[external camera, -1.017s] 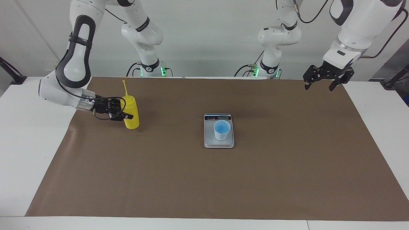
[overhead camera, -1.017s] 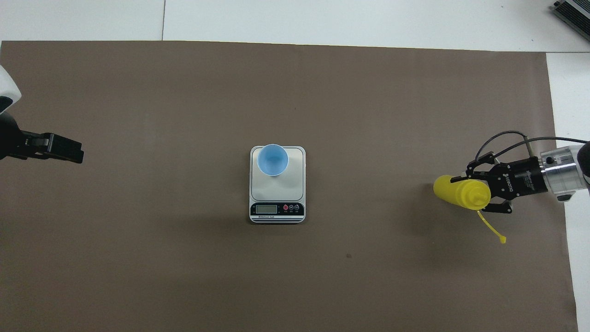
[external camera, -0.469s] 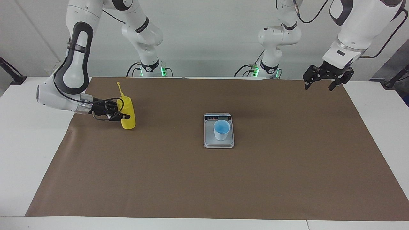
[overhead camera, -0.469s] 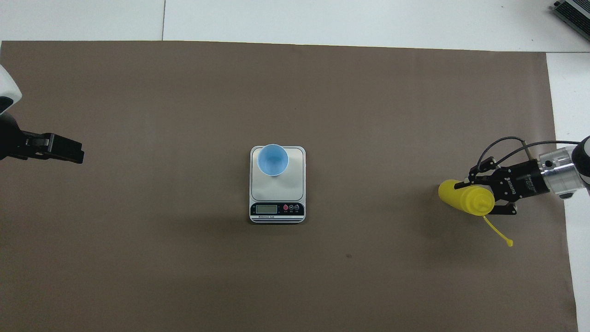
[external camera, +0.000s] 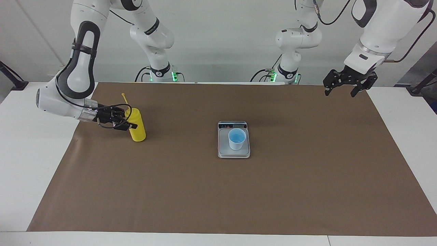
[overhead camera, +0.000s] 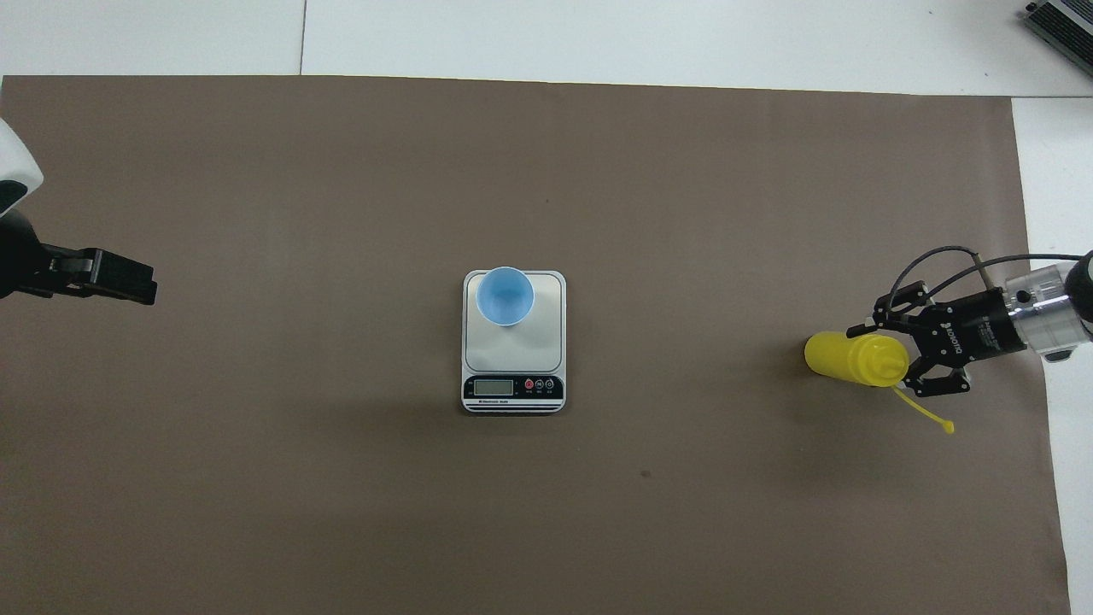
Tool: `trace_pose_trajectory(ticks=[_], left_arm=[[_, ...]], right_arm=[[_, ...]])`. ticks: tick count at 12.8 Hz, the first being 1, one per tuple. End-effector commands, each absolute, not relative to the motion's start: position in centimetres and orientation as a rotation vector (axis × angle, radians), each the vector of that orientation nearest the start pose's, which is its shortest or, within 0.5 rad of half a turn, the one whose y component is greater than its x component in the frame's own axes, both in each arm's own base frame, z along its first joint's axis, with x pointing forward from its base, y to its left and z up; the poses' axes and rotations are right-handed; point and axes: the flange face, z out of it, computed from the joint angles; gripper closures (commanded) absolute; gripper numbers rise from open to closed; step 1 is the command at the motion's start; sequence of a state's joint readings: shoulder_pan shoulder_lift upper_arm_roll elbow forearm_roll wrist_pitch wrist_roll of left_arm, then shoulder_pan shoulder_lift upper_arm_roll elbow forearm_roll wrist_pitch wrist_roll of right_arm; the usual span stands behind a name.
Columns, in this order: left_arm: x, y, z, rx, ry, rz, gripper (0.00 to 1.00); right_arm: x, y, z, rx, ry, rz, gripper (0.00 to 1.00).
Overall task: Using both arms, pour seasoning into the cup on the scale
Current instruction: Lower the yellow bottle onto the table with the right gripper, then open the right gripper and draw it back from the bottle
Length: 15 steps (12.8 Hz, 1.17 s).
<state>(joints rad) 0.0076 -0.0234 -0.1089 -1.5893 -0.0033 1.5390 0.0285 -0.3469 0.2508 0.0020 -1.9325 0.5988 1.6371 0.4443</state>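
The seasoning, a yellow squeeze bottle, stands on the brown mat toward the right arm's end of the table, its thin nozzle leaning toward that arm. My right gripper is low beside the bottle's shoulder, open, with a finger on either side. The pale blue cup stands on the silver scale at mid-table. My left gripper waits open and empty above the mat's edge at the left arm's end.
The brown mat covers most of the white table. The scale's dark display strip faces the robots. A dark device corner lies at the table's far edge.
My right gripper has carried the bottle a little toward the right arm's end, set it on the mat and spread its fingers off it. The left arm has stayed put.
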Motion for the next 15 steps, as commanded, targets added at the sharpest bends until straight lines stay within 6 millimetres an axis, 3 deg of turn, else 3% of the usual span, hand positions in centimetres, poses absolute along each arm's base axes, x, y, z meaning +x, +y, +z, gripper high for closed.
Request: trace_pose_trajectory(ticks=[1, 5, 9, 12, 15], left_arm=[[53.5, -5.6, 62.5, -3.143, 0.203, 0.052, 0.0], [53.3, -5.3, 62.5, -3.149, 0.187, 0.067, 0.0], [53.2, -4.9, 62.2, -3.173, 0.152, 0.078, 0.0], [53.4, -4.7, 62.6, -3.173, 0.149, 0.053, 0.0], [53.0, -5.1, 63.1, -3.167, 0.157, 0.041, 0.0]], right_arm=[[53.6, -13.5, 36.0, -2.244, 1.22, 0.688, 0.16], [54.3, -13.2, 38.0, -2.375, 1.2, 0.582, 0.0], [54.4, -12.9, 42.5, -2.581, 1.136, 0.448, 0.0], [54.8, -8.7, 46.6, -2.805, 1.003, 0.283, 0.0], [54.8, -4.0, 49.3, -3.059, 0.816, 0.16, 0.0]])
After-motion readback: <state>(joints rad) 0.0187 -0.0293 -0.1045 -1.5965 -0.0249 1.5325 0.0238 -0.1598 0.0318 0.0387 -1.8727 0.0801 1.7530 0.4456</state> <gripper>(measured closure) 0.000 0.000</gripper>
